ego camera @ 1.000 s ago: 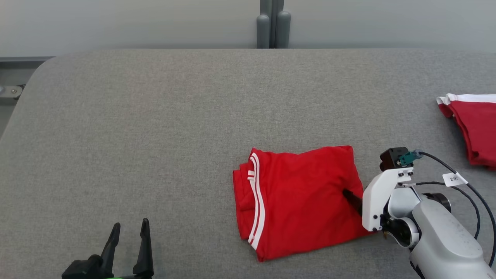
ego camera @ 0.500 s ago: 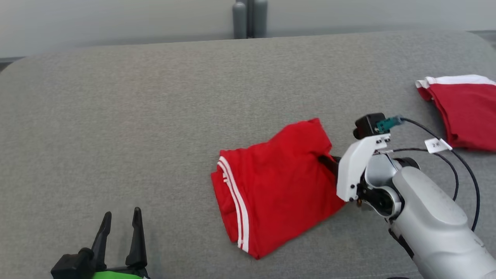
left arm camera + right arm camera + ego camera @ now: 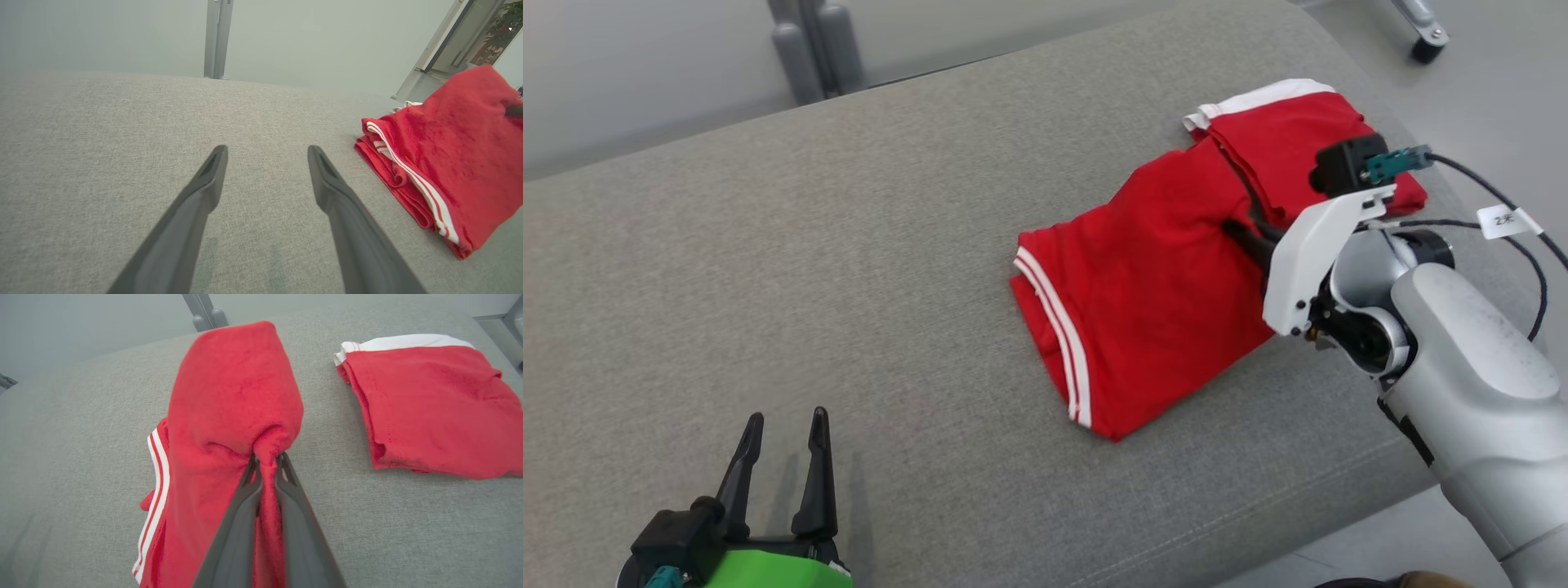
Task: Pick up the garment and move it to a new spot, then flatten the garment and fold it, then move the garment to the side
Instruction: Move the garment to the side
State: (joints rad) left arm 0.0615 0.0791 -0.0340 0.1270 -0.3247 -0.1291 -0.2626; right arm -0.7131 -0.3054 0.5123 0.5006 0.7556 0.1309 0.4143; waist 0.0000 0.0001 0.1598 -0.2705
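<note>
Right wrist view: fold of garment (image 3: 233, 388) pinched in right gripper (image 3: 267, 459) hidden between fingers; finger bases blurred and cut by bottom edge; garment's lower part cut there too. Second garment (image 3: 429, 404) cut by right edge.
Head view: right fingers mostly behind white bracket (image 3: 1311, 253); second garment's near corner behind wrist camera (image 3: 1343, 163); cable tag (image 3: 1507, 219) print too small to read; left gripper (image 3: 787, 414) base cut by bottom edge.
Left wrist view: second garment nearly all hidden behind first.
</note>
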